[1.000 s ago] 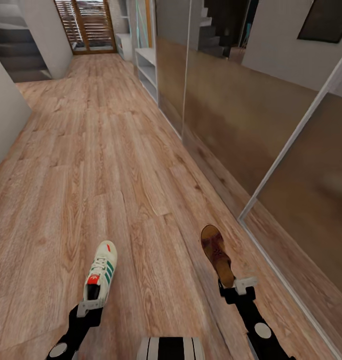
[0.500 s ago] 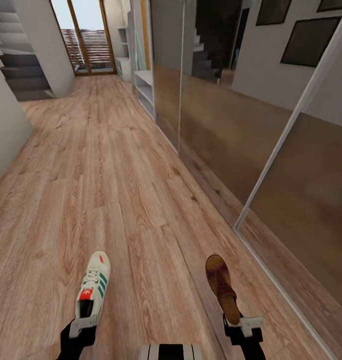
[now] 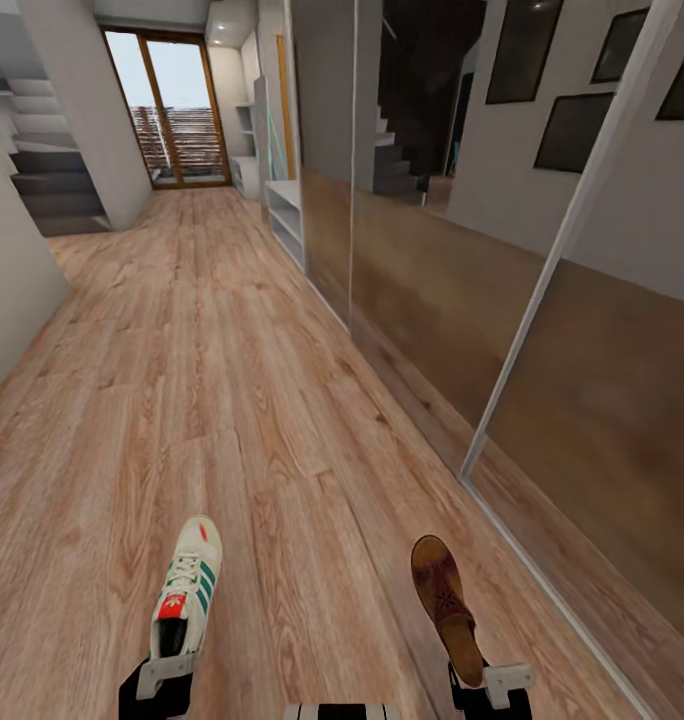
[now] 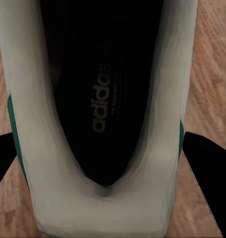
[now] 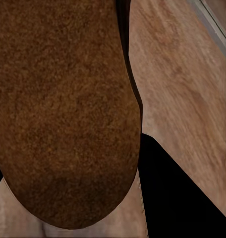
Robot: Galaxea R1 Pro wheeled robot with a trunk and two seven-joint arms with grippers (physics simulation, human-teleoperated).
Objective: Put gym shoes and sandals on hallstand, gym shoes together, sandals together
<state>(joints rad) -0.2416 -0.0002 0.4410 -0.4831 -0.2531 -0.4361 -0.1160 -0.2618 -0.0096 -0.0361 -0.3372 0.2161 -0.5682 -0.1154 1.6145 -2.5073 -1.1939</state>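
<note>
Corridor floor [image 3: 232, 400]: wood-grain planks running ahead toward a glazed door [image 3: 167, 110] at 11 o'clock of the head view.
Left end effector [image 3: 162, 672]: low at 7 o'clock of the head view, arm reaching forward, fingers closed on the heel of a gym shoe [image 3: 187, 590].
Gym shoe: held by its heel, toe pointing ahead toward 12 o'clock; the left wrist view looks down into its dark insole [image 4: 100, 99], with black fingers [image 4: 207, 163] at either side of the heel.
Right end effector [image 3: 492, 682]: low at 5 o'clock, arm reaching forward, clamped on the heel end of a sandal [image 3: 444, 600].
Sandal: held by its heel, toe ahead; its brown footbed [image 5: 63, 109] is close up in the right wrist view.
Hallstand [image 3: 285, 215]: pale grey shelves far ahead at about 11 o'clock, beyond the mirrored wardrobe [image 3: 542, 330].
Stairs [image 3: 52, 190]: at 11 o'clock.
</note>
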